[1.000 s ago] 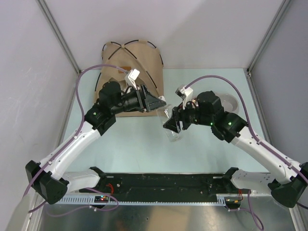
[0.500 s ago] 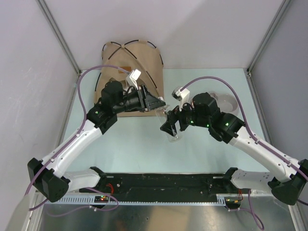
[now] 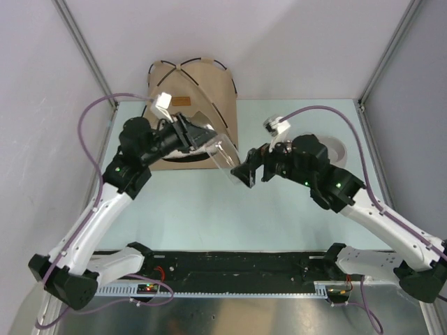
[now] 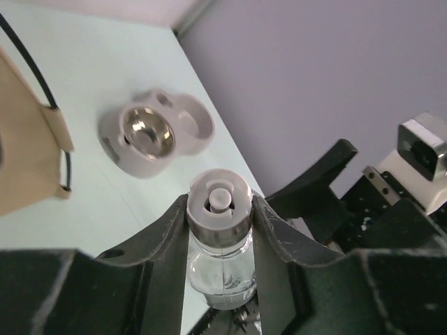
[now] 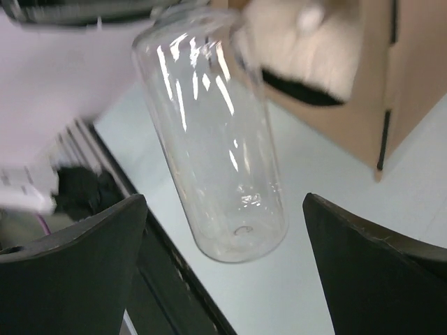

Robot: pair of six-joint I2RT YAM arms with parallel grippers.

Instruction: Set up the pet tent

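The pet tent point(image 3: 192, 84) is tan canvas with thin black poles and stands at the back left. Its corner shows in the left wrist view point(image 4: 28, 160). In the right wrist view its wall point(image 5: 412, 63), dark floor point(image 5: 300, 87) and a white pom-pom point(image 5: 311, 17) show. My left gripper point(image 3: 202, 136) is shut on the grey cap point(image 4: 218, 202) of a clear bottle point(image 3: 225, 151) and holds it tilted above the table in front of the tent. My right gripper point(image 3: 246, 172) is open, its jaws wide either side of the bottle's base point(image 5: 230, 209) without touching it.
A grey stand with a metal bowl point(image 4: 150, 132) sits on the pale green table point(image 3: 209, 209) at the right, partly behind my right arm point(image 3: 335, 149). A fluffy cream pillow point(image 5: 276, 35) lies inside the tent. Frame posts and side walls close in the table.
My left arm has drawn back to the left and carried the bottle up toward the tent. My right gripper has shifted slightly up and toward the back after it.
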